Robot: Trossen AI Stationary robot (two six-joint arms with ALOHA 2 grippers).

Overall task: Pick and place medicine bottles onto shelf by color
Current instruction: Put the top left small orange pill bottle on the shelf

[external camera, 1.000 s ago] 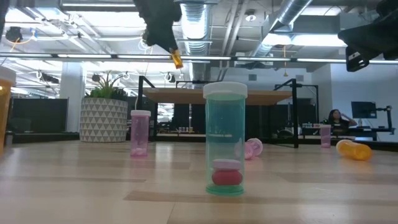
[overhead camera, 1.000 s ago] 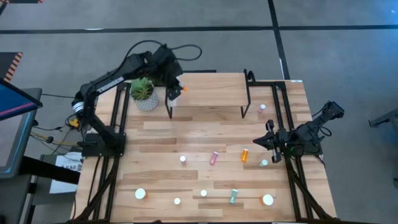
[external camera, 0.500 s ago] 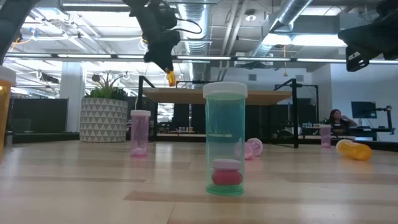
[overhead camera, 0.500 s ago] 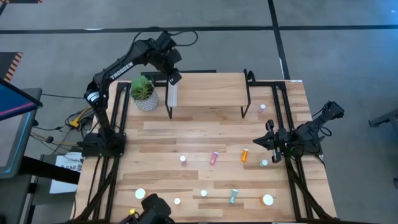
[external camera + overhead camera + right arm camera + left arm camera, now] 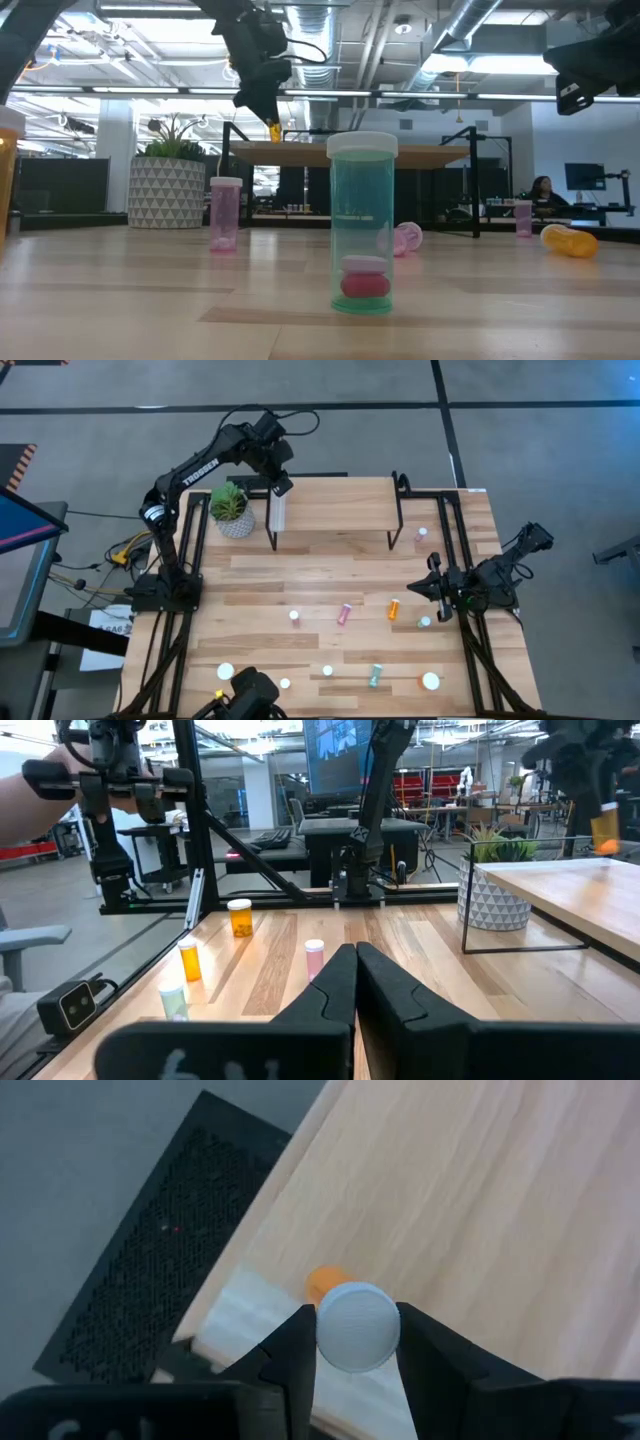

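The left end effector (image 5: 356,1342) pinches an orange bottle (image 5: 345,1318) by its white cap, hanging over the shelf (image 5: 335,505) at the corner near the plant (image 5: 230,505); the right end effector (image 5: 432,589) rests pressed together at the desk's right edge. To place well, in my judgement, lower the bottle upright, clear of the shelf's edge, and release only once its base bears on the wood.

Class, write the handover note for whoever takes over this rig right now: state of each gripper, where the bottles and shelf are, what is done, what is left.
Left gripper: gripping an orange bottle, white cap toward the camera, held above the shelf at its white-strip end beside the potted plant.
Right gripper: shut, empty, waiting at the table's right edge.
Done: no bottle visibly stands on the shelf top.
Left: set this bottle down, then sort the rest. Pink, orange and teal bottles lie scattered over the table's near half; one pink bottle stands near the shelf's right legs.
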